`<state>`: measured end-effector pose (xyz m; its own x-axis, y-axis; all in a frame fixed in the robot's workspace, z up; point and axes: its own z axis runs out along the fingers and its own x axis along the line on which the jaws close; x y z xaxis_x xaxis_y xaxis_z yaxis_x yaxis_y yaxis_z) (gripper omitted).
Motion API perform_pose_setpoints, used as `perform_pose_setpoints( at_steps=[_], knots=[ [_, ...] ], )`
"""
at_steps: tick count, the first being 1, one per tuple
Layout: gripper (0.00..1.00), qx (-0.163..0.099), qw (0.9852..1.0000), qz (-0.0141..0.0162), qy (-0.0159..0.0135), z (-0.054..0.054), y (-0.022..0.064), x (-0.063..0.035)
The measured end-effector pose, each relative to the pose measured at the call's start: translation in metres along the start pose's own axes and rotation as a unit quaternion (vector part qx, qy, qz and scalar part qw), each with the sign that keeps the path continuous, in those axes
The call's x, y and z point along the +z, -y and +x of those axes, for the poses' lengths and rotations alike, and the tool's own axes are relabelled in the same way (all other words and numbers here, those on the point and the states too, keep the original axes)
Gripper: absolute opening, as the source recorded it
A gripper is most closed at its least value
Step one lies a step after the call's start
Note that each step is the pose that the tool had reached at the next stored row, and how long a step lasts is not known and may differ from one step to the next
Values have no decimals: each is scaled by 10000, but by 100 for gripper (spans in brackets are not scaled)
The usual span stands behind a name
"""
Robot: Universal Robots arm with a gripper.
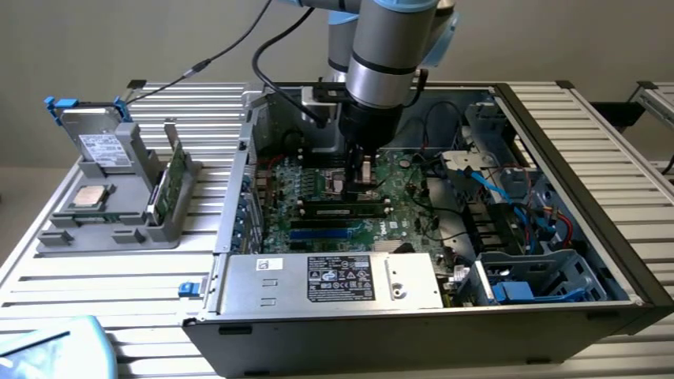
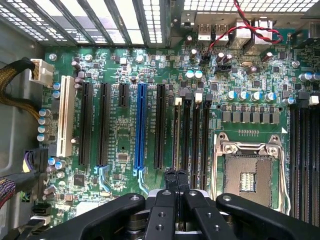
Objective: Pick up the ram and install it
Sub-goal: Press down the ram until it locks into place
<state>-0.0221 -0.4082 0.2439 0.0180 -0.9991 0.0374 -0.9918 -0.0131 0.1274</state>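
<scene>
- A plain beige wall [image 1: 126, 39] runs across the far side, evenly lit, with no hard shadows on it.
- The work surface is a table [image 1: 95, 276] of ribbed silver aluminium slats, running from the exterior view's left to its right.
- At the far right, a second slatted metal frame [image 1: 655, 95] stands just beyond the table's edge.
- In the near left corner lies a pale blue object [image 1: 47, 347], too cropped to identify.

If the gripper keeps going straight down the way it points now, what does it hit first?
Most likely the ram seated in a motherboard slot, directly beneath the gripper. Depth is hard to judge; it may already be touching.
</scene>
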Motion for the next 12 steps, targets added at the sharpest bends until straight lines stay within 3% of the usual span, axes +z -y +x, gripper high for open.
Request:
perform_pose_setpoints(
  at_steps=[7,12],
  knots=[
    [11,299,9995,-7,24,-1,-1,1],
    [11,595,9982,-5,53,-1,-1,2]
  ],
)
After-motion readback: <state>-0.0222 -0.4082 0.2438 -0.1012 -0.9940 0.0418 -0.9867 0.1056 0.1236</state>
